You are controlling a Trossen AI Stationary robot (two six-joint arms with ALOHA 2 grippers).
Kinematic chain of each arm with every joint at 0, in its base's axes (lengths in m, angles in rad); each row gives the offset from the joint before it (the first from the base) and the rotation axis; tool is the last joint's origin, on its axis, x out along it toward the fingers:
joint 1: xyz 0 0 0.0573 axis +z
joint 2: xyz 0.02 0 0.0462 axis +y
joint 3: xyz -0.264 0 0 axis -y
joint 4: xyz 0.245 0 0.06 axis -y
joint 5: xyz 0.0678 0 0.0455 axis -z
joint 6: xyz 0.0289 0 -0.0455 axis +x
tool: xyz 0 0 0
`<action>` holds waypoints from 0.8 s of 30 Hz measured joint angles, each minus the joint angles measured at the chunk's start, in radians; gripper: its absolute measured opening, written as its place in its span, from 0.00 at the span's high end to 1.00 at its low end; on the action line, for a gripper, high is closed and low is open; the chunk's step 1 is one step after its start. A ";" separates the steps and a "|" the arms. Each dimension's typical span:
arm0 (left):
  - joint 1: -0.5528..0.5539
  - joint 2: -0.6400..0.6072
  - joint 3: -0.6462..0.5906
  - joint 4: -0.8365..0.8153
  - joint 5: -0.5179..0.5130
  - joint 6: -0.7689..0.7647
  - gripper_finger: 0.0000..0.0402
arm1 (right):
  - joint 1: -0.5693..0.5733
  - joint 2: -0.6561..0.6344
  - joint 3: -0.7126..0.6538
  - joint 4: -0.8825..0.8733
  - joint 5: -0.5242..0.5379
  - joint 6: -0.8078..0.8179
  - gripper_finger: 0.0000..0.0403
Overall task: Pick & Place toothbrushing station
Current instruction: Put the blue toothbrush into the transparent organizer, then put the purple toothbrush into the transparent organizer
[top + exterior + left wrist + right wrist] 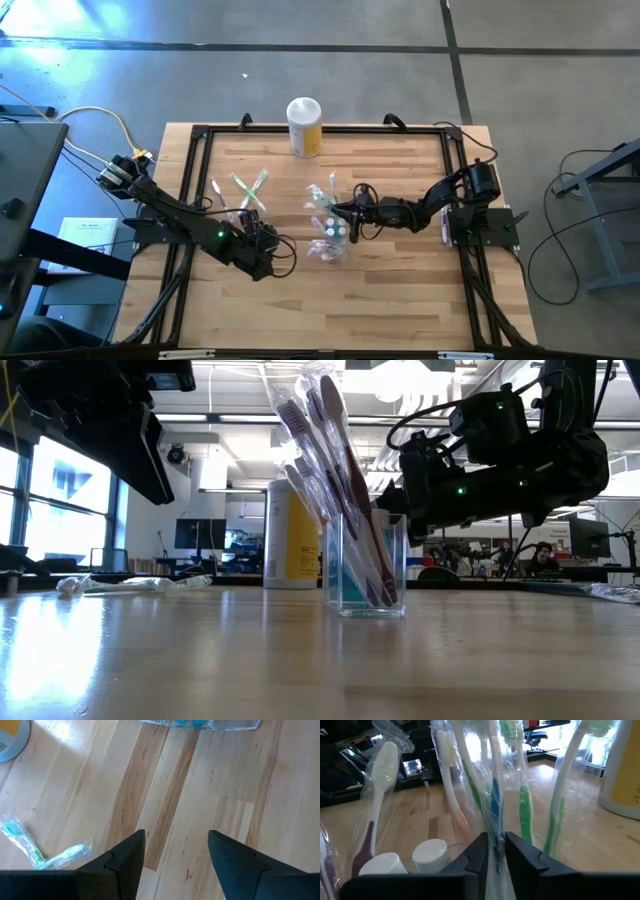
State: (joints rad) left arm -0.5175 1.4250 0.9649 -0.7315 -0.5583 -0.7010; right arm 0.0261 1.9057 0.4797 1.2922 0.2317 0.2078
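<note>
A small clear cup (333, 238) stands on the wooden table, near its middle. It holds several wrapped toothbrushes (320, 440) that lean up out of it. My right gripper (348, 213) reaches in level from the table's right and is shut on one of the wrapped toothbrushes (495, 795), just above the cup (365, 575). My left gripper (265, 235) hangs open above bare wood, left of the cup, with nothing between its fingers (130, 855). More wrapped toothbrushes (245, 190) lie flat on the table behind it. My right gripper pinches the shaft of a wrapped toothbrush with a blue and green handle (495, 827) between its two fingers, wrapper included. The fingers come level from the table's right and lie across the shaft. The brush stands nearly upright, with its lower end down in the cup.
A white-lidded yellow canister (304, 127) stands at the table's far edge, behind the cup. Two white round caps (430, 852) show low beside the brushes. A black frame (190, 180) borders the table. Bare wood lies along the near side.
</note>
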 joint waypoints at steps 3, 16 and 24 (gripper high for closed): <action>0.000 0.000 0.000 0.000 0.000 0.000 0.48 | 0.000 -0.001 0.000 0.000 0.001 -0.002 0.82; 0.000 0.000 0.001 -0.001 0.000 0.000 0.48 | 0.000 -0.062 0.000 -0.116 0.003 0.005 0.55; 0.000 0.000 0.001 0.001 0.000 0.014 0.48 | 0.000 -0.154 0.000 -0.278 0.027 0.036 0.46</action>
State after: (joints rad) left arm -0.5175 1.4250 0.9657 -0.7303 -0.5583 -0.6865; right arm 0.0261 1.7512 0.4793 1.0145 0.2586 0.2436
